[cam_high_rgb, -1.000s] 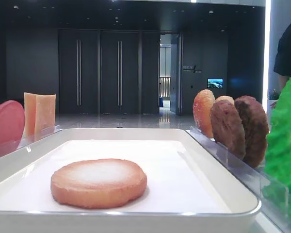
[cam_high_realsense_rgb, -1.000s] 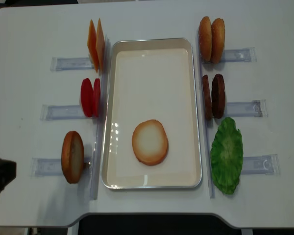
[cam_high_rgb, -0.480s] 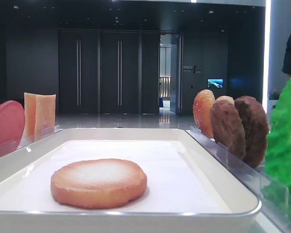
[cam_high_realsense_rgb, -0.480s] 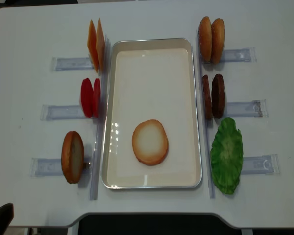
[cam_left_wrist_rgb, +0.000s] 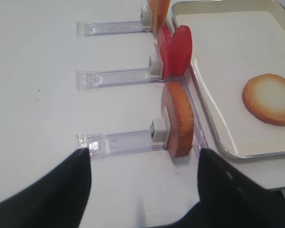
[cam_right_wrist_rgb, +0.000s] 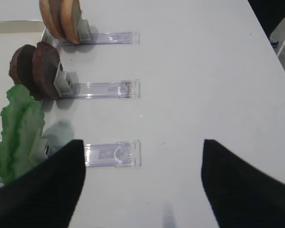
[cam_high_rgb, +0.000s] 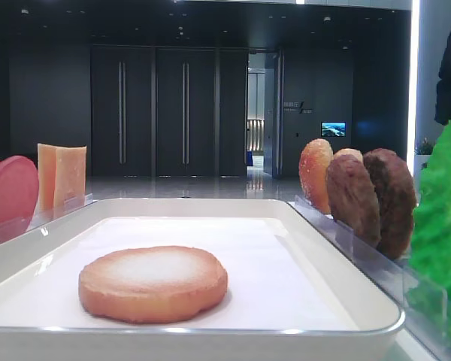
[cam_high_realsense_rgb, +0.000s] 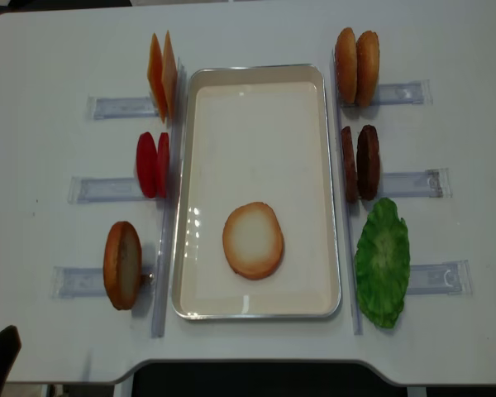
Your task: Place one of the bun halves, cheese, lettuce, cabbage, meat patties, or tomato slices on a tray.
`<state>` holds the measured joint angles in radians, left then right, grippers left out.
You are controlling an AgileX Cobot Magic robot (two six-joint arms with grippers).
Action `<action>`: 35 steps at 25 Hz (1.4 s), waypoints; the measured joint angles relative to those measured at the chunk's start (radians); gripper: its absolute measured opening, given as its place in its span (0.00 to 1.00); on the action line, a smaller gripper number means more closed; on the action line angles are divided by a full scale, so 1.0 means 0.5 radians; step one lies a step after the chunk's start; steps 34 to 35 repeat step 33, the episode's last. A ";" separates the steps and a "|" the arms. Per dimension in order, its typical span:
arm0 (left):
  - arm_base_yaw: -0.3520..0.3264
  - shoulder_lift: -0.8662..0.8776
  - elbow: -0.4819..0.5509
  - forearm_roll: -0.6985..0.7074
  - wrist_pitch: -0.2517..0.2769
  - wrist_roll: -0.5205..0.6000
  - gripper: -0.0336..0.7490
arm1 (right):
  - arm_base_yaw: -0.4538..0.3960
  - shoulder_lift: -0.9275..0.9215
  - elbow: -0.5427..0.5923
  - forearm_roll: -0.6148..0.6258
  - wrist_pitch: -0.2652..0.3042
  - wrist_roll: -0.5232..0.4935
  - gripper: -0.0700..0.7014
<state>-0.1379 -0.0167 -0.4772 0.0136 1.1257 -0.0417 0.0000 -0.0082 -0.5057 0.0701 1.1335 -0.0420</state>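
Exterior high: bun half [cam_high_realsense_rgb: 253,241] lies flat on tray [cam_high_realsense_rgb: 256,99].

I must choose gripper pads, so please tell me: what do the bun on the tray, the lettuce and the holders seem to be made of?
Bun: probably foam or plastic replica; matte, uniform, grainy pale face.
Lettuce: likely soft plastic; very bright green, crinkled, slightly glossy.
Holders: clear hard plastic, probably acrylic; the table shows through.

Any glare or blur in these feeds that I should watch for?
Overhead view: small glints on the tray by its left rim. Low front view: dark background, lettuce cropped and soft at right. Both wrist views: fingers are black, blurred shapes.
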 joint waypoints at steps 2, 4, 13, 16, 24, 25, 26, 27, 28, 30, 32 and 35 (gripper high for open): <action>0.000 0.000 0.000 -0.003 -0.014 0.005 0.73 | 0.000 0.000 0.000 0.000 0.000 0.000 0.73; 0.000 0.000 0.000 -0.003 -0.024 0.006 0.73 | 0.000 0.000 0.000 0.000 0.000 0.000 0.73; 0.007 0.000 0.000 -0.005 -0.026 0.008 0.73 | 0.000 0.000 0.000 0.000 0.000 0.000 0.73; 0.077 0.000 0.000 -0.005 -0.026 0.008 0.73 | 0.000 0.000 0.000 0.000 0.000 0.000 0.73; 0.201 0.000 0.000 -0.005 -0.026 0.008 0.73 | 0.000 0.000 0.000 0.000 0.000 0.000 0.73; 0.201 0.000 0.000 -0.005 -0.026 0.008 0.73 | 0.000 0.000 0.000 0.000 0.000 0.000 0.73; 0.201 0.000 0.000 -0.005 -0.026 0.008 0.73 | 0.000 0.000 0.000 0.000 0.000 0.000 0.73; 0.201 0.000 0.000 -0.005 -0.026 0.008 0.73 | 0.000 0.000 0.000 0.000 0.000 0.000 0.73; 0.201 0.000 0.000 -0.005 -0.026 0.008 0.73 | 0.000 0.000 0.000 0.000 0.000 0.000 0.73; 0.201 0.000 0.000 -0.005 -0.026 0.008 0.73 | 0.000 0.000 0.000 0.000 0.000 0.000 0.73; 0.201 0.000 0.000 -0.005 -0.026 0.008 0.73 | 0.000 0.000 0.000 0.000 0.000 0.000 0.73; 0.201 0.000 0.000 -0.005 -0.026 0.008 0.73 | 0.000 0.000 0.000 0.000 0.000 0.000 0.73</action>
